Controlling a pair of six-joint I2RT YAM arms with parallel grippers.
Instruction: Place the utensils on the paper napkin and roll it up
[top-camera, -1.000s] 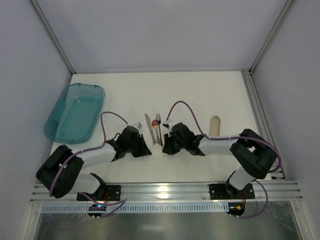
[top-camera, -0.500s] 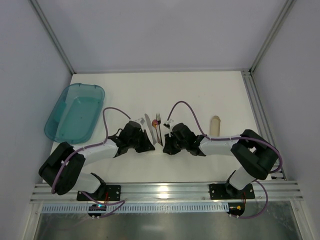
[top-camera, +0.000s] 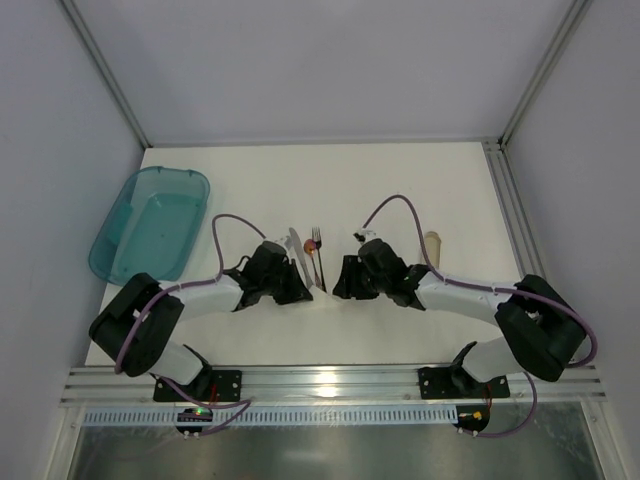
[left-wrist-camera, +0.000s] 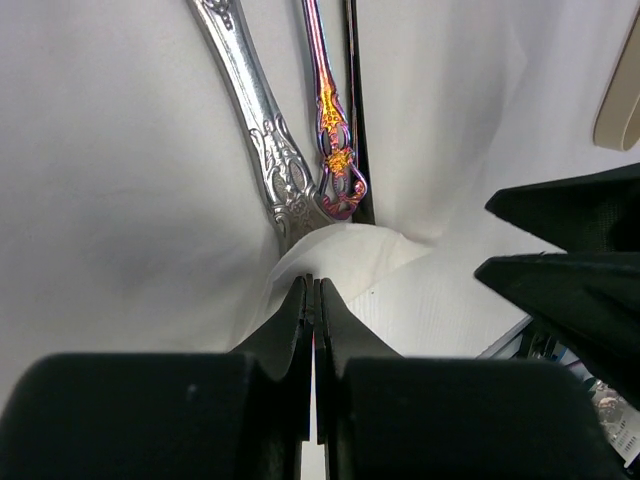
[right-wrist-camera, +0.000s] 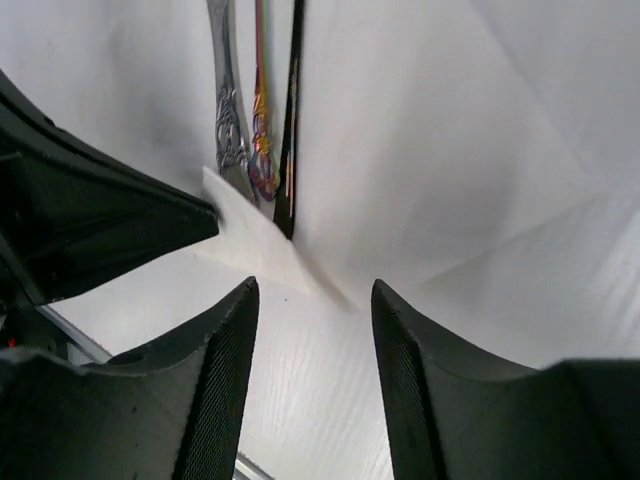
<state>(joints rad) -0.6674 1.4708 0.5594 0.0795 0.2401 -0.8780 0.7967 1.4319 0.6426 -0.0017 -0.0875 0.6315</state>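
The utensils lie side by side on the white paper napkin (left-wrist-camera: 120, 150): a silvery ornate handle (left-wrist-camera: 268, 150), an iridescent handle (left-wrist-camera: 330, 130) and a thin dark one (left-wrist-camera: 354, 110). In the top view they sit at table centre (top-camera: 308, 255). My left gripper (left-wrist-camera: 312, 288) is shut on the napkin's near edge, which is lifted and folded over the handle ends (left-wrist-camera: 345, 250). My right gripper (right-wrist-camera: 310, 300) is open and empty, low over the table just before the folded napkin corner (right-wrist-camera: 245, 225). In the top view both grippers, left (top-camera: 291, 285) and right (top-camera: 343, 282), flank the handles.
A translucent teal tub (top-camera: 150, 225) stands at the left edge. A tan tube (top-camera: 432, 245) lies behind the right arm and shows in the left wrist view (left-wrist-camera: 625, 90). Purple cables loop over both arms.
My left gripper has moved right toward the utensil handles with the napkin edge. The right arm's forearm and elbow have swung right, and its gripper has shifted slightly away from the utensils.
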